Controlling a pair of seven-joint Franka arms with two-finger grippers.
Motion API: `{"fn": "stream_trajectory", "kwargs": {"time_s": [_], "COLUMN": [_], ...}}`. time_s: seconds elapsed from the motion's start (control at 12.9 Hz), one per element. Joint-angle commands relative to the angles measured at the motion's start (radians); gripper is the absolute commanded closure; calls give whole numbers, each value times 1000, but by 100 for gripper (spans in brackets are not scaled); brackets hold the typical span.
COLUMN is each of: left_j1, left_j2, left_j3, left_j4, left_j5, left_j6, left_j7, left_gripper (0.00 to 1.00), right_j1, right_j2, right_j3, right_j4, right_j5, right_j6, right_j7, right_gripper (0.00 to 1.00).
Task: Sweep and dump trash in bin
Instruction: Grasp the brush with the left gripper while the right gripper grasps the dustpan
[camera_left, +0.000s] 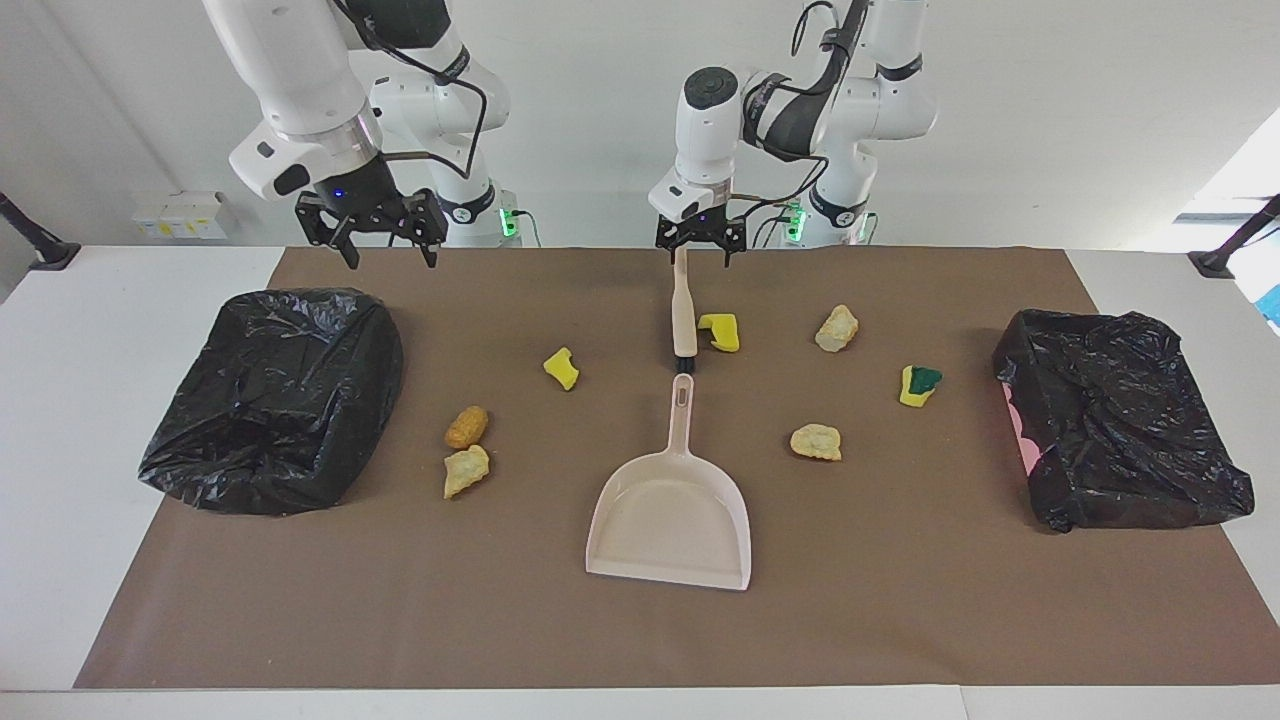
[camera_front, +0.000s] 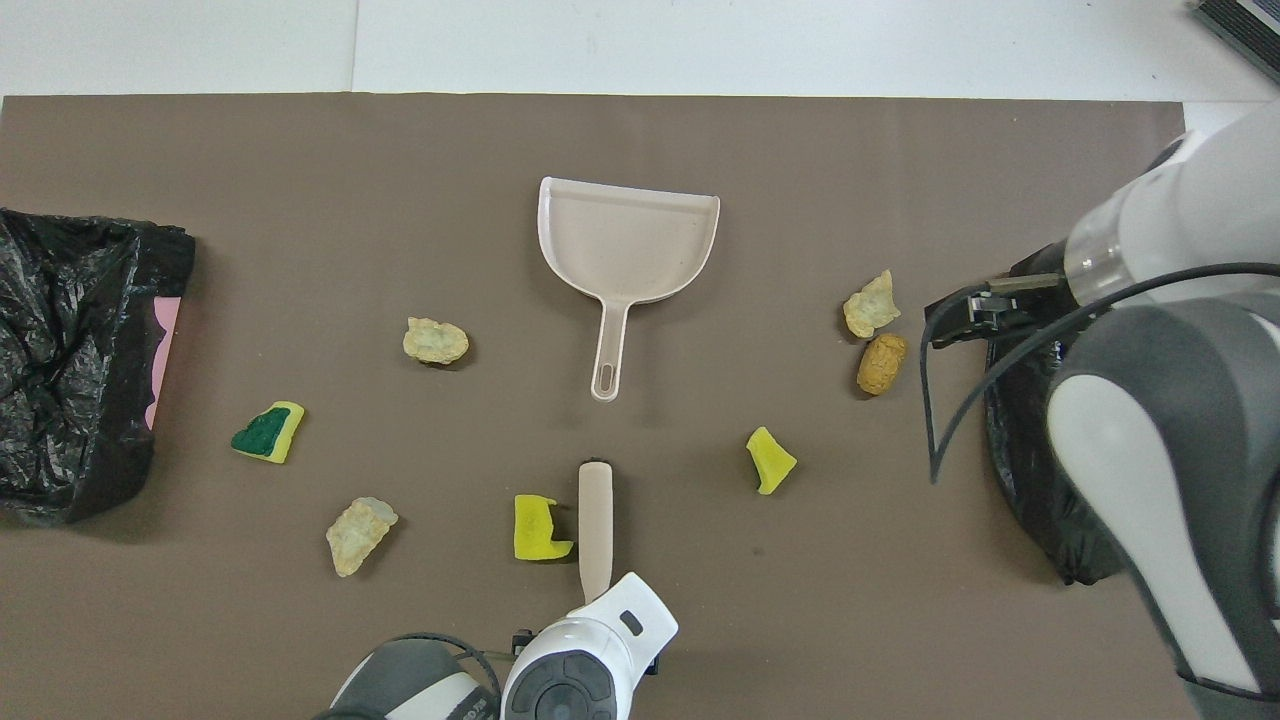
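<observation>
Several pieces of trash lie scattered on the brown mat: yellow sponge bits (camera_left: 720, 332) (camera_left: 562, 368), a yellow-green one (camera_left: 919, 385) and tan lumps (camera_left: 467, 427) (camera_left: 816, 442). The beige brush (camera_left: 684, 305) (camera_front: 596, 530) lies with its bristles toward the dustpan's (camera_left: 672, 510) handle. My left gripper (camera_left: 697, 245) is open, low over the brush handle's end, fingers either side of it. In the overhead view the left wrist hides that end. The right gripper (camera_left: 385, 235) hangs open in the air by the black-lined bin (camera_left: 275, 395) at the right arm's end.
A second black-lined bin (camera_left: 1120, 430) sits at the left arm's end of the mat. Two lumps (camera_front: 872, 305) (camera_front: 882, 362) lie beside the right arm's bin, just under the right gripper (camera_front: 950, 322). White table edges (camera_left: 60, 450) border the mat.
</observation>
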Motion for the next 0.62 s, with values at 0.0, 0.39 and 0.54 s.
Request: {"fn": "stream_trajectory", "kwargs": {"time_s": [0.0,0.39,0.54], "left_j1": [-1,4,17], "left_j2": [-1,1,6], "left_j3": [9,11,15], "left_j4": [-9,-6,9], "left_j5": [-23,-25,-23], "left_j6": [10,-53,-87], "left_j7": [15,25,33], "left_gripper": [47,100,100], "right_j1": [66,205,231], "right_j2": [41,153,176], "right_j3": [1,1,1], "right_j4": [-6,-3,0], "right_j5": [11,4,11], "right_j6": [65,226,265], "right_j7": [124,352,376], "right_gripper": [0,0,0]}}
